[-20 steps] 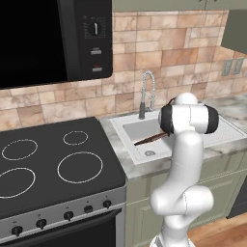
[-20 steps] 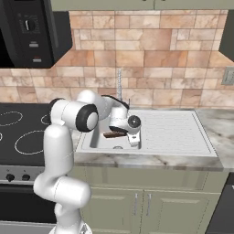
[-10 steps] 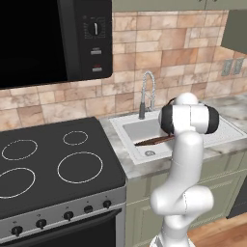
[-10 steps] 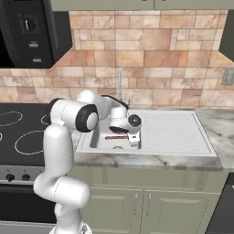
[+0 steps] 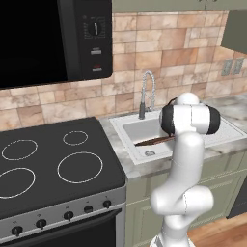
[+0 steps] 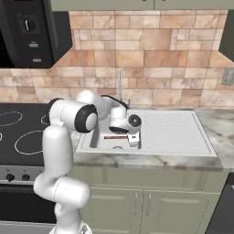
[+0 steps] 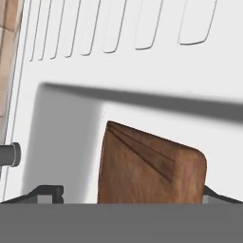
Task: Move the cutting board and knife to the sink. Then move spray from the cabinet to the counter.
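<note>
Left base view: you see cutting board (image 5: 155,141) lying slanted inside sink (image 5: 136,129), arm blocking far end. Board placed, judging by pose.

Right base view: your gripper (image 6: 132,140) hangs over basin, board (image 6: 114,137) just beside it; draining rack to right open for retreat.

Hand view: fingers (image 7: 47,192) spread wide either side of board (image 7: 147,166), gripping nothing. Basin wall close; lift straight out.

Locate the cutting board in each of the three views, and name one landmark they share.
Left base view: the cutting board shows as a thin reddish-brown strip in the sink basin, just left of the arm.
Right base view: a short brown strip in the basin, beside the gripper.
Hand view: a large brown slab at bottom centre, between the finger tips.
Shared landmark: the white sink.
</note>
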